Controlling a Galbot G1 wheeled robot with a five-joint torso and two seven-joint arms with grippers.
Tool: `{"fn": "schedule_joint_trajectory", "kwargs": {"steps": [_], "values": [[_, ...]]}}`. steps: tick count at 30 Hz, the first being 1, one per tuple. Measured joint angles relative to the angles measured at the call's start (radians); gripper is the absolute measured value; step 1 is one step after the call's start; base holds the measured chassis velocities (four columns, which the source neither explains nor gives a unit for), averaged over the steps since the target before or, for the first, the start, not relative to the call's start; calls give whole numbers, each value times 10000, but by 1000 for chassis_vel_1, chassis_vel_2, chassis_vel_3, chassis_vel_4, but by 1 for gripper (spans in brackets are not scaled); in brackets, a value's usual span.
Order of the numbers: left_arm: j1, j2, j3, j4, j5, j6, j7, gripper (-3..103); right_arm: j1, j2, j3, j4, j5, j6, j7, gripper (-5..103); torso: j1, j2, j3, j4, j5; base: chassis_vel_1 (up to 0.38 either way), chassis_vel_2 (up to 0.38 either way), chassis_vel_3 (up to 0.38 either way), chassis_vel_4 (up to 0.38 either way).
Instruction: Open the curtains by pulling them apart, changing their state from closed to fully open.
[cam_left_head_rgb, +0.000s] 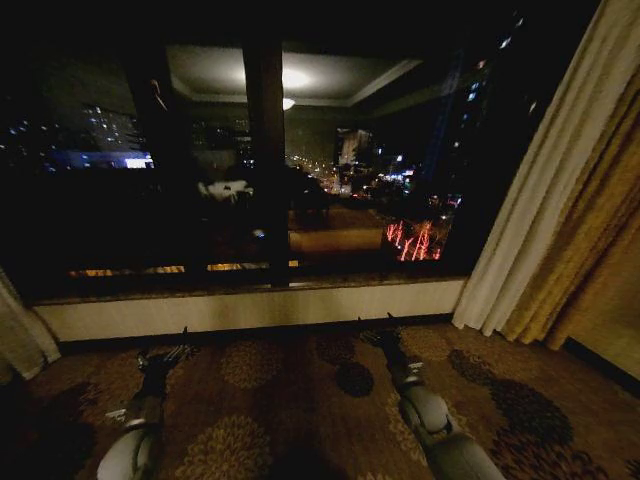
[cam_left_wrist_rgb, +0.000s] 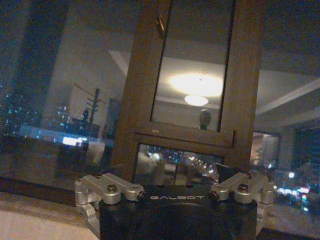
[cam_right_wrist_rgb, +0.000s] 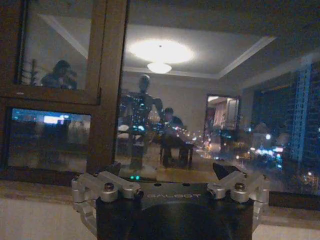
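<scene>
At the window's far edges both curtains (cam_left_head_rgb: 520, 220) sit gathered; left gripper (cam_left_head_rgb: 172, 353) and right gripper (cam_left_head_rgb: 378, 333), jaws wide, hold nothing; any forward reach risks striking the glass (cam_left_head_rgb: 150, 180).

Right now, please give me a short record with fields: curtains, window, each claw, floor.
curtains: sheer right panel gathered at the right side, beside the gold drape; sheer left panel bunched at the left edge
window: glass uncovered, night city visible
left claw: open, low above the carpet, holding nothing
right claw: open, low, holding nothing
floor: patterned carpet
</scene>
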Motion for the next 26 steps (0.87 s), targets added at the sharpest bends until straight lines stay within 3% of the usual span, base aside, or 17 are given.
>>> {"fn": "schedule_joint_trajectory", "kwargs": {"steps": [26], "values": [[5,0,-1,0,0,1,0,100,-1,0,1,0,0,0,0,100,-18,10,-8,-1,-1,-10,9,13,-7]]}}
